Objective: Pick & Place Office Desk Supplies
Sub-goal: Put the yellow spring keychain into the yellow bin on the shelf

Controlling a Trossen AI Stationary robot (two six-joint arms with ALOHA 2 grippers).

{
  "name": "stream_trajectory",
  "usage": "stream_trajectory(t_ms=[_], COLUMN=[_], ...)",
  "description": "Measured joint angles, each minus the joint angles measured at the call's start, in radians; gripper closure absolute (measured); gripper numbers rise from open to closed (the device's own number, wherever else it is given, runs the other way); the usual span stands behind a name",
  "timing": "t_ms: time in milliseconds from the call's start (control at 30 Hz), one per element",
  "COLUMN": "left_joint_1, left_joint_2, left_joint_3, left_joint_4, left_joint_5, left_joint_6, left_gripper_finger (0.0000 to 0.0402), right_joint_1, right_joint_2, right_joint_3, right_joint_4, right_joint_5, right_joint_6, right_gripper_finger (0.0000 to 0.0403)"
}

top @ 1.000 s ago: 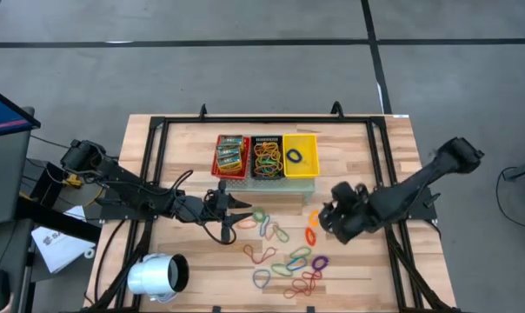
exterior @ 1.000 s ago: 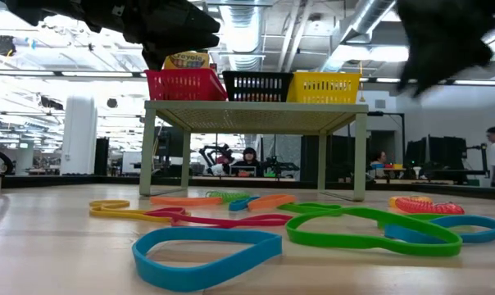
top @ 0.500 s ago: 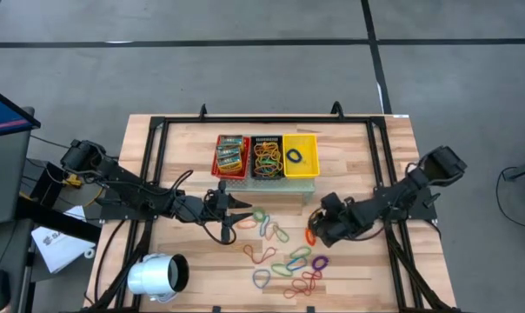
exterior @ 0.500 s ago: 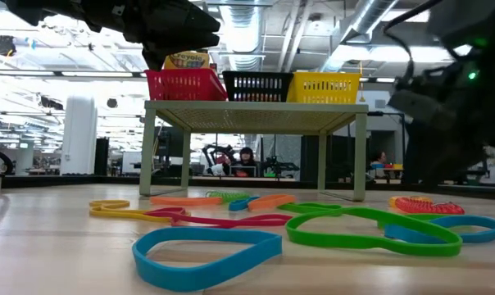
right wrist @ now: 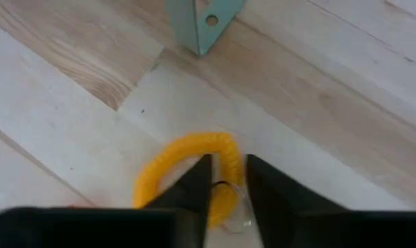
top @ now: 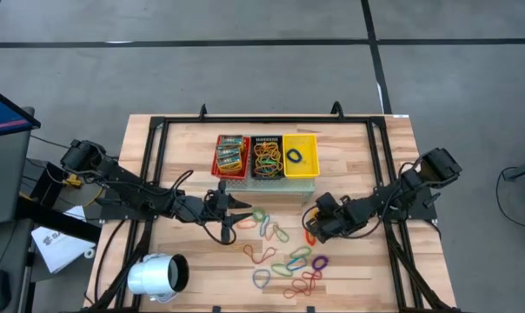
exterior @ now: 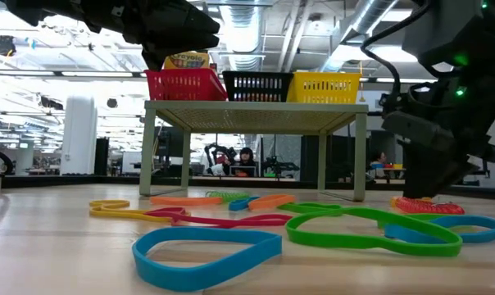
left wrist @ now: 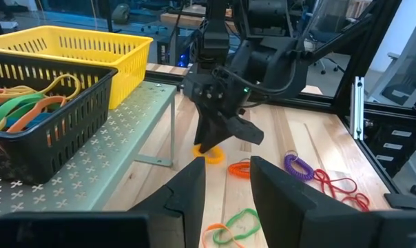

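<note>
Coloured rubber-band loops (top: 289,261) lie scattered on the wooden table in front of a green shelf (top: 280,184). A yellow coiled loop (right wrist: 173,158) lies flat by the shelf's right leg. My right gripper (right wrist: 227,182) stands over it, slanting down, closing on its strand; it also shows in the left wrist view (left wrist: 208,148). My left gripper (left wrist: 225,186) hovers open left of the shelf's front (top: 245,211), with nothing between its fingers. My right gripper is closing on one side of the yellow coiled loop's strand (right wrist: 225,157) between its two fingers. The fingers come from above, slanting down from the table's right side, and lie across the strand. The loop lies flat on the table.
On the shelf stand a red basket (top: 230,155) with packets, a black basket (top: 267,156) with loops and a yellow basket (top: 300,155) with a blue loop. A white cylinder (top: 156,276) lies at the near left. An orange loop (left wrist: 240,169) and a purple coil (left wrist: 299,167) lie close by.
My right gripper has come down toward the table and a little toward its left edge, tipping steeper, onto the yellow coiled loop by the shelf's leg. The loop has stayed on the table.
</note>
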State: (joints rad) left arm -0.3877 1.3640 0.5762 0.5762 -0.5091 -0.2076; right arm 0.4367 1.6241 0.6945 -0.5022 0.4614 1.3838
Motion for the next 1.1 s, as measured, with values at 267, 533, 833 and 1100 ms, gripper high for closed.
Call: stream_trajectory(t_ms=[267, 533, 833, 1100], left_joint_1=[0.000, 0.000, 0.000, 0.000], left_joint_2=[0.000, 0.000, 0.000, 0.000], left_joint_3=[0.000, 0.000, 0.000, 0.000], left_joint_4=[0.000, 0.000, 0.000, -0.001], left_joint_5=[0.000, -0.001, -0.003, -0.003], left_joint_6=[0.000, 0.000, 0.000, 0.000], left_gripper_finger=[0.0294, 0.0294, 0.0294, 0.0294], right_joint_1=[-0.001, 0.019, 0.024, -0.084], right_joint_2=[-0.062, -0.193, -0.416, -0.618], right_joint_3=[-0.003, -0.003, -0.002, 0.025], right_joint_4=[-0.001, 0.009, 0.431, 0.582], right_joint_5=[-0.043, -0.022, 0.034, 0.106], right_joint_6=[-0.004, -0.023, -0.422, -0.828], right_gripper_finger=[0.0366, 0.0392, 0.0398, 0.0395])
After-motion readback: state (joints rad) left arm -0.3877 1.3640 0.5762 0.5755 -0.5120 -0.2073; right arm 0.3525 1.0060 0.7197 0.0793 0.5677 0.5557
